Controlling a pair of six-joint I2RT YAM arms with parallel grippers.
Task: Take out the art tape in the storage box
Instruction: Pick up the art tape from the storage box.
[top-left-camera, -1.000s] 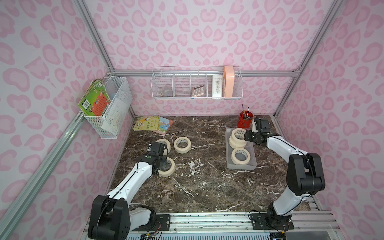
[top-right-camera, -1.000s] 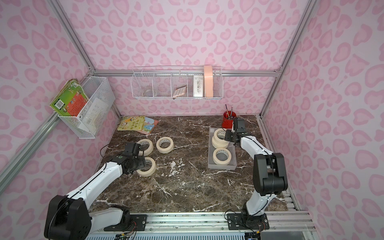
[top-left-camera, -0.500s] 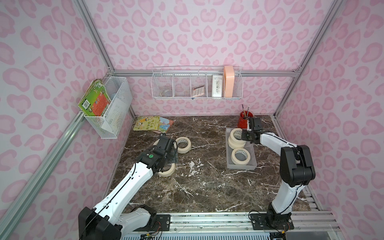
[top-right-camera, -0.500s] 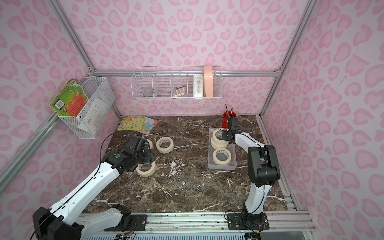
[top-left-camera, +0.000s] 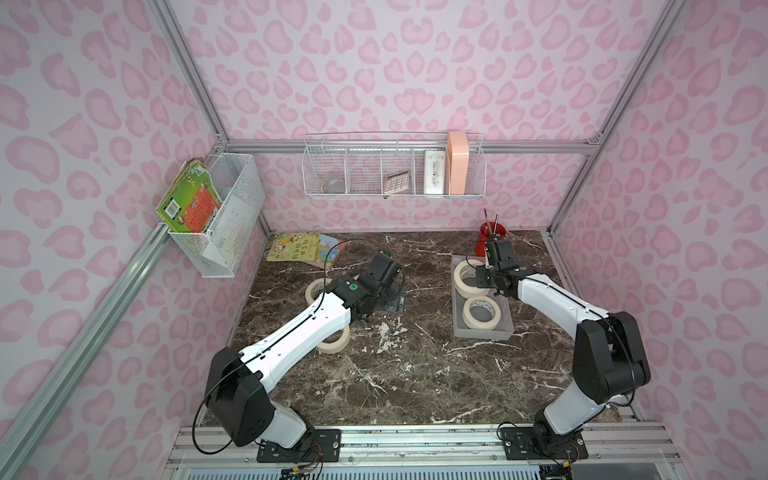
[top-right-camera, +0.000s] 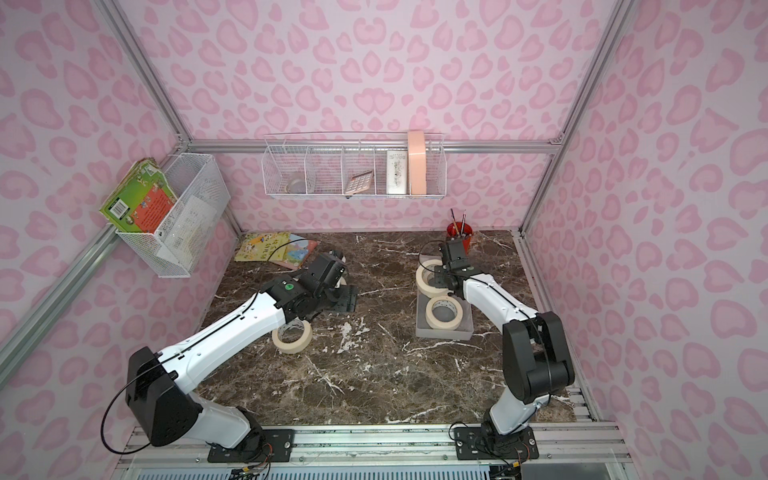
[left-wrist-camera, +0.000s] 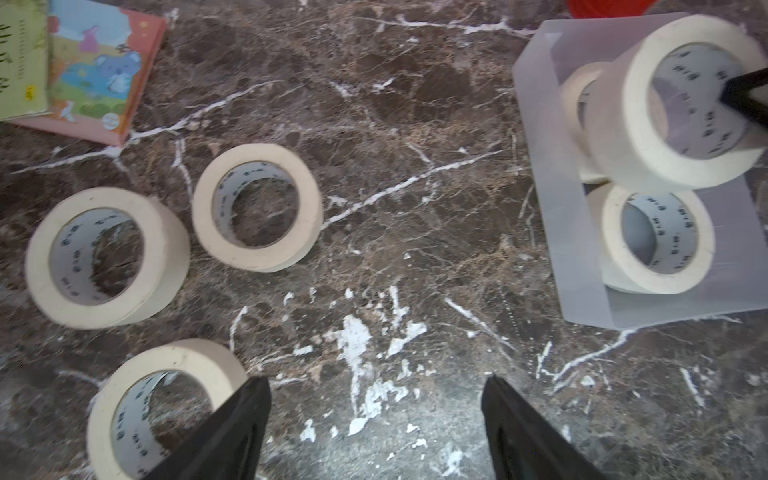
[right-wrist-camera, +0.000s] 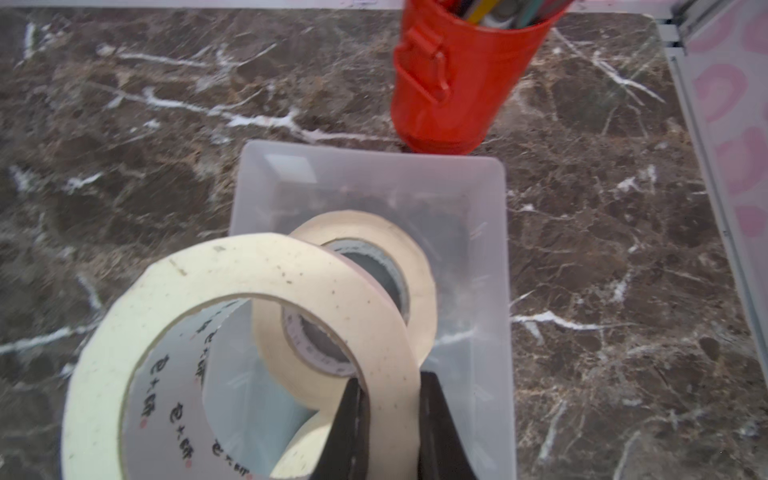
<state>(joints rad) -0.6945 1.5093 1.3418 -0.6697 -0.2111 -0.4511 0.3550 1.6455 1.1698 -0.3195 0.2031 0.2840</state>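
Both top views look down from high in front over the whole counter (top-left-camera: 415, 374). Each wrist camera looks down from close range; all 4 views share the storage box (top-left-camera: 484, 334).

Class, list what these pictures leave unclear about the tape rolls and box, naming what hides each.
- In both top views the left arm hides part of the front loose roll.
- Right wrist view: the held roll in the right gripper hides most of a lower roll in the box.
- Left wrist view: blur makes the core print unreadable.
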